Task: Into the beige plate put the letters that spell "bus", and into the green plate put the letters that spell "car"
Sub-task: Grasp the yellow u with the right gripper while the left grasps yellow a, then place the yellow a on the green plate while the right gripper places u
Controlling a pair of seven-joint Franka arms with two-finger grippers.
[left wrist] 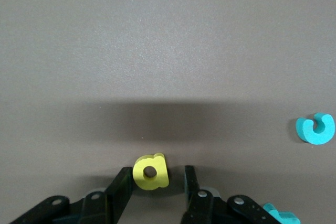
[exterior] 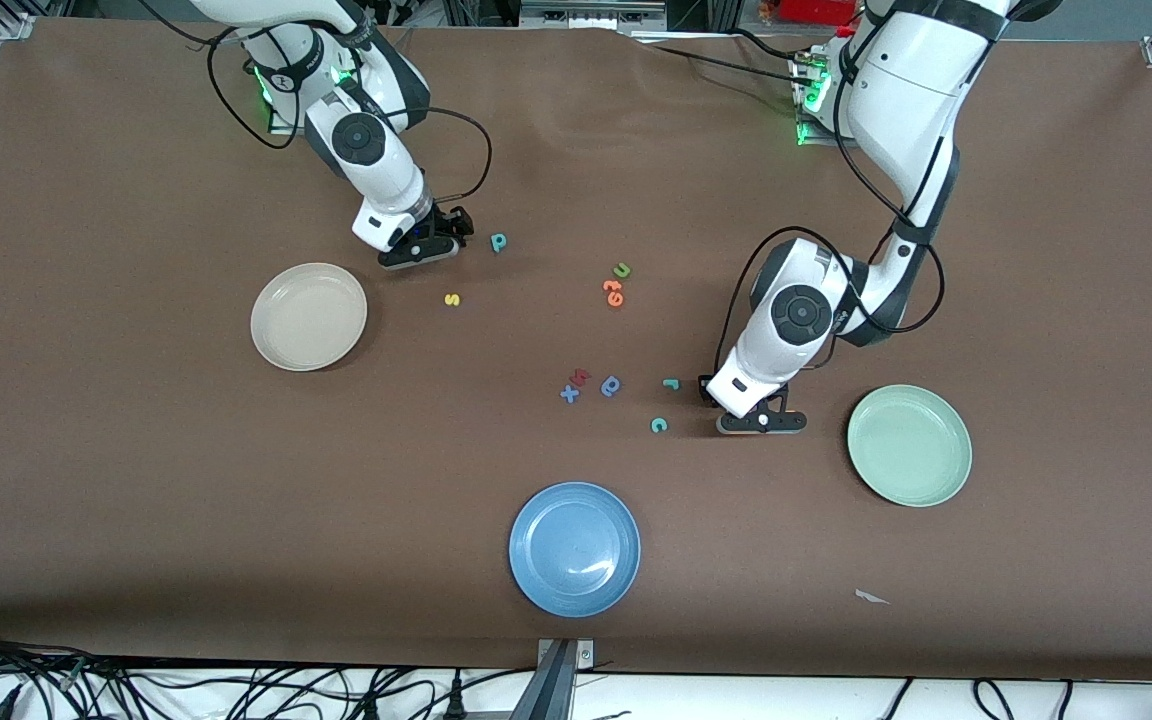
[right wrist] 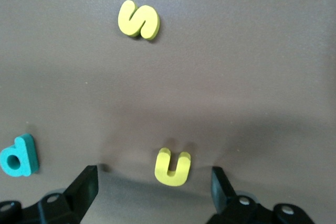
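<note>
My left gripper (left wrist: 156, 182) sits low on the brown table (exterior: 136, 480), jaws narrowed around the yellow a (left wrist: 151, 171), near the green plate (exterior: 909, 445). My right gripper (right wrist: 155, 184) stands wide around the yellow u (right wrist: 172, 167), near the beige plate (exterior: 309, 316).

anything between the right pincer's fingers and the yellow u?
No. In the right wrist view the yellow u lies on bare brown table between the open fingers of the right pincer, touching neither.
</note>
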